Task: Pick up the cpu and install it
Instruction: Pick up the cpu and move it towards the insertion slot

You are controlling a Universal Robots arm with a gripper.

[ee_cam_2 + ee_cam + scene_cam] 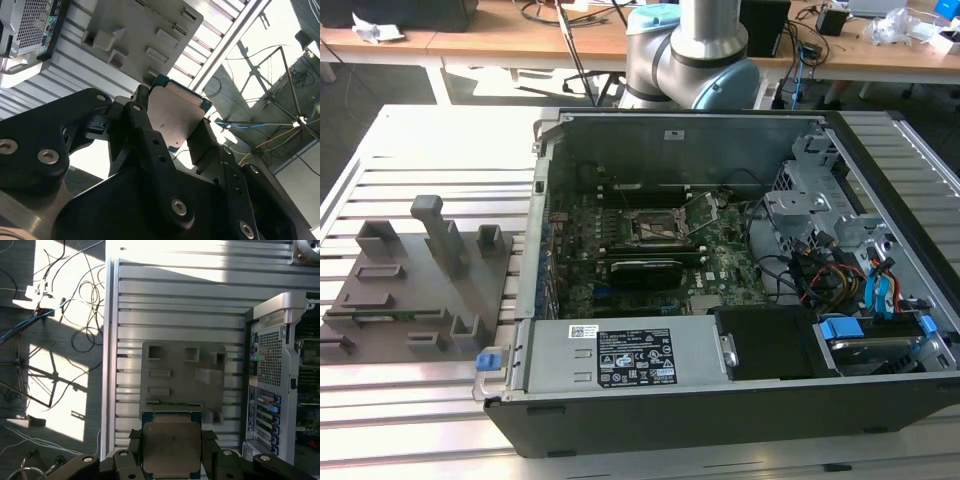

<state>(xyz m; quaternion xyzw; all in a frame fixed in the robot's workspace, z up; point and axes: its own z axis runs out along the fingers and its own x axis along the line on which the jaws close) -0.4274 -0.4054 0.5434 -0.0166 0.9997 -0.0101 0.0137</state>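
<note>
Tabletop of metal slats (430, 130) carries the open computer case (720, 420) and, on the exterior view's left of it, a grey fixture tray (415, 290). In both wrist views the gripper (171, 446) is clamped on the cpu (171, 455). Its black fingers (141, 122) pinch two opposite edges, and the metal plate faces the cameras. The chip hangs clear above the tray, outside the case. That edge-only hold looks slim. A slip or twist would likely bring the chip to the socket (665, 228) skewed, risking damaged contacts, and the case walls seem to leave little room.
</note>
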